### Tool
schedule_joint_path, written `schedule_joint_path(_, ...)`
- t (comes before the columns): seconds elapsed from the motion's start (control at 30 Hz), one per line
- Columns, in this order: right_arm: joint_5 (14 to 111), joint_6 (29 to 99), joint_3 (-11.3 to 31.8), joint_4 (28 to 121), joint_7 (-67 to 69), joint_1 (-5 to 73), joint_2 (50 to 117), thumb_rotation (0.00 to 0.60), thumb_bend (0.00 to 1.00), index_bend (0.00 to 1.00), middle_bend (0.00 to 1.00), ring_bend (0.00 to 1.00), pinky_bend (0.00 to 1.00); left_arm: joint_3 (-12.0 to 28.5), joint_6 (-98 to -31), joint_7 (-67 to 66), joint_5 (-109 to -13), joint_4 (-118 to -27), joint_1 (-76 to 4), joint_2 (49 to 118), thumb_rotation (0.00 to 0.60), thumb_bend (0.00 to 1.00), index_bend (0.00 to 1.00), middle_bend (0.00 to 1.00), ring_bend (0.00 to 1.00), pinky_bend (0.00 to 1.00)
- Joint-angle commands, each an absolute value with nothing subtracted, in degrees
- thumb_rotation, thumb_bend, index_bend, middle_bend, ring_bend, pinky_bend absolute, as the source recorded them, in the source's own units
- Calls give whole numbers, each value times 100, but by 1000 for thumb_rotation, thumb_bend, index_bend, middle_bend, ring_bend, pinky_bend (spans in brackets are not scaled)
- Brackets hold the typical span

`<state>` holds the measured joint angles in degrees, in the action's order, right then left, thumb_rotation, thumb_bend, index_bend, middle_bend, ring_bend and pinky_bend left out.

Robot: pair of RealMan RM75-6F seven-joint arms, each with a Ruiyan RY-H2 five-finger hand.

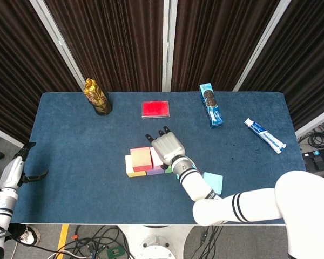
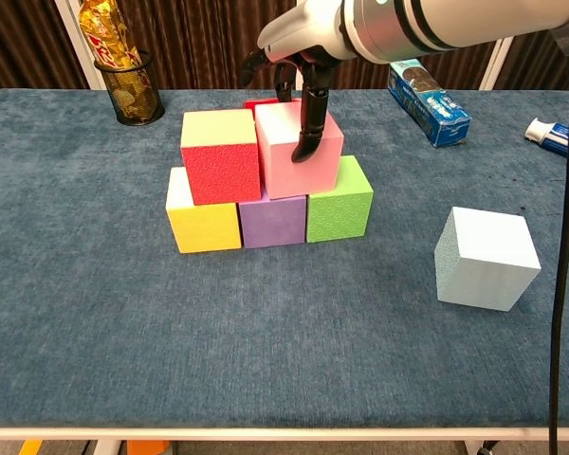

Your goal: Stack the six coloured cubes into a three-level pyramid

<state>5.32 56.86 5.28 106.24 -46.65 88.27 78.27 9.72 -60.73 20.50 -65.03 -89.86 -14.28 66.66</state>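
Yellow point(image 2: 202, 220), purple point(image 2: 273, 222) and green point(image 2: 339, 206) cubes form a row on the blue table. A red cube point(image 2: 221, 157) with a pale yellow top sits on yellow and purple. Beside it, touching, a pink cube point(image 2: 297, 156) rests on purple and green. My right hand point(image 2: 308, 38) grips the pink cube from above, thumb point(image 2: 309, 118) down its front face and the other fingers behind; in the head view the right hand point(image 1: 167, 147) hides most of it. A light blue cube point(image 2: 486, 258) stands alone to the right. My left hand point(image 1: 22, 162) hangs open off the table's left edge.
A black mesh cup point(image 2: 126, 90) with a gold packet stands back left. A flat red box point(image 1: 155, 109) lies behind the stack. A blue biscuit box point(image 2: 429, 102) and a toothpaste tube point(image 2: 559, 137) lie at the back right.
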Motion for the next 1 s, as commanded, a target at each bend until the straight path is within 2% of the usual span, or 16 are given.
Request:
schedule_joint_path(0.03, 523, 5694, 538, 10621, -4690, 8815, 7842, 600, 177, 0, 621, 114, 0, 972, -6073, 2048, -6504, -8993, -1429, 6662, 600, 238, 74, 16, 0, 3)
schedule_joint_path(0.7, 432, 5606, 654, 10486, -4842, 8744, 7965, 600, 160, 0, 614, 113, 0, 964, -6042, 2126, -6524, -8955, -1414, 6666, 600, 238, 74, 16, 0, 3)
schedule_joint_path(0.77, 427, 5587, 664, 10488, -4847, 8735, 7955, 600, 130, 0, 565, 113, 0, 960, -6038, 2131, -6526, -8952, -1412, 6670, 600, 238, 74, 16, 0, 3)
schedule_joint_path(0.83, 432, 5534, 673, 10502, -4836, 8720, 7933, 600, 90, 0, 449, 97, 0, 960, -6038, 2137, -6526, -8947, -1411, 6673, 600, 238, 74, 16, 0, 3)
schedule_joint_path(0.93, 391, 5368, 677, 10531, -4829, 8715, 7851, 600, 26, 0, 266, 21, 0, 965, -6039, 2142, -6524, -8940, -1411, 6676, 600, 238, 74, 16, 0, 3)
schedule_joint_path(1.0, 393, 5300, 673, 10529, -4820, 8714, 7816, 600, 6, 0, 189, 1, 0, 970, -6038, 2147, -6526, -8943, -1413, 6671, 600, 238, 74, 16, 0, 3)
